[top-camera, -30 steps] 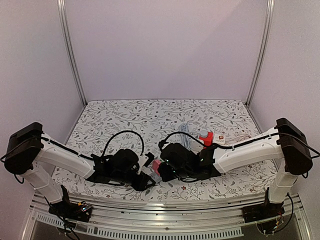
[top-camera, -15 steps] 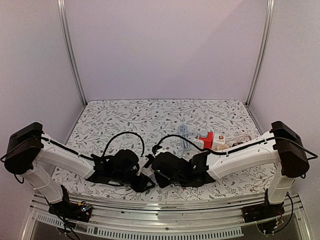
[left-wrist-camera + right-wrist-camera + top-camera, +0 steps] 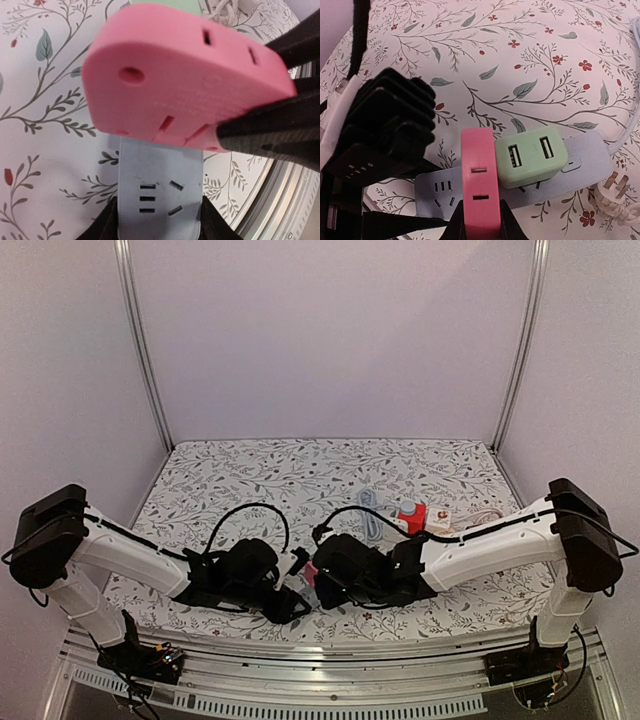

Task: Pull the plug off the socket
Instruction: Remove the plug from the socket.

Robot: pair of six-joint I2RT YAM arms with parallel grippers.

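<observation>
Right wrist: right claw (image 3: 480, 222) snug on pink plug (image 3: 479, 175), left claw (image 3: 159, 227) snug on grey strip (image 3: 585, 167) near table edge (image 3: 287, 200).

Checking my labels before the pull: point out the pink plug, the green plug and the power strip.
pink plug (image 3: 480, 185), right wrist view, on its slotted top face.
green plug (image 3: 530, 156), right wrist view, between its two ports.
power strip (image 3: 592, 155), right wrist view, on its bare right end.

Your right arm (image 3: 480, 545) swung in toward the left arm (image 3: 130, 555) half a second ago and has now eased back right, almost to where it started. The pink plug (image 3: 310, 573), covered at that midpoint, shows again between the wrists. The forearm again partly hides the red-and-white item (image 3: 412, 515).
</observation>
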